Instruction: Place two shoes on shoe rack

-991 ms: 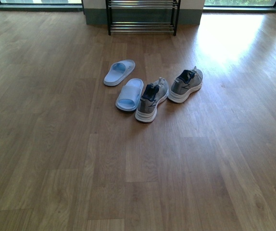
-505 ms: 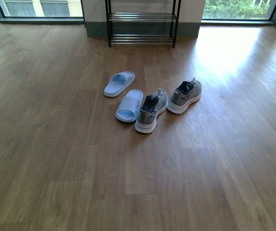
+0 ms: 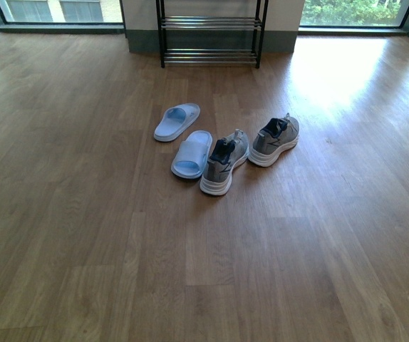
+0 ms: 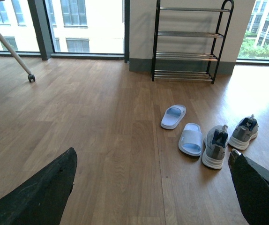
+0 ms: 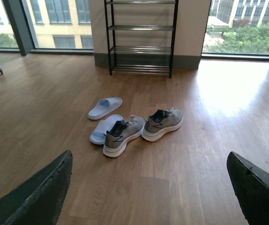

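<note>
Two grey mesh sneakers with white soles stand on the wood floor: the nearer shoe (image 3: 224,165) (image 4: 215,146) (image 5: 123,135) and the farther shoe (image 3: 274,140) (image 4: 245,133) (image 5: 162,124), heels toward me. The black shoe rack (image 3: 210,34) (image 4: 188,42) (image 5: 141,37) stands against the far wall, its shelves bare. My left gripper (image 4: 151,161) is open, its dark fingers wide apart over bare floor, short of the shoes. My right gripper (image 5: 149,164) is open too, with only floor between its fingers. Neither arm shows in the front view.
Two light blue slippers (image 3: 177,122) (image 3: 192,154) lie just left of the nearer sneaker. Large windows (image 5: 247,26) flank the rack. A wheeled chair leg (image 4: 12,49) shows far left in the left wrist view.
The front view has tilted up a little: the shoes and rack sit lower in the picture and the windows have come into sight. The shoes and slippers have not moved.
</note>
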You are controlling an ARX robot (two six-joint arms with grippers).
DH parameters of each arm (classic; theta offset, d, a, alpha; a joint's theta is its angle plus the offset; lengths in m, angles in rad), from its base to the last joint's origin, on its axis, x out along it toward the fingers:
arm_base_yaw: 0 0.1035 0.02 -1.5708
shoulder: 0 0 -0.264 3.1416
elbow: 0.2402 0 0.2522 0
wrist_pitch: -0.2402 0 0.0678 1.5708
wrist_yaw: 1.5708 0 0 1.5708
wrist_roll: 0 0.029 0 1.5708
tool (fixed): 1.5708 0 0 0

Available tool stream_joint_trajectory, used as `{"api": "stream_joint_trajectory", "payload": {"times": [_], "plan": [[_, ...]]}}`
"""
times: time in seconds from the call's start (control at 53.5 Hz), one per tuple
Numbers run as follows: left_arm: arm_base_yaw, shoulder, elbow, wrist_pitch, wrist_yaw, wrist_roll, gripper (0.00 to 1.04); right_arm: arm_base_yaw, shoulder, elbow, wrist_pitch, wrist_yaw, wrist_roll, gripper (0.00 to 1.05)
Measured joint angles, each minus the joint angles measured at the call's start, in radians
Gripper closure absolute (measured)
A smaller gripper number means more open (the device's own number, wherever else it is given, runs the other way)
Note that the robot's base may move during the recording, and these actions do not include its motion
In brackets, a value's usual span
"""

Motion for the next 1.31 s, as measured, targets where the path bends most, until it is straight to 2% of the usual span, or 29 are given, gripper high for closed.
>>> {"api": "stream_joint_trajectory", "payload": {"times": [1.309], "plan": [[0.0,0.0,0.0,0.0,0.0,0.0,0.09,0.0,0.0,0.0,0.0,0.0,0.0,0.09]]}}
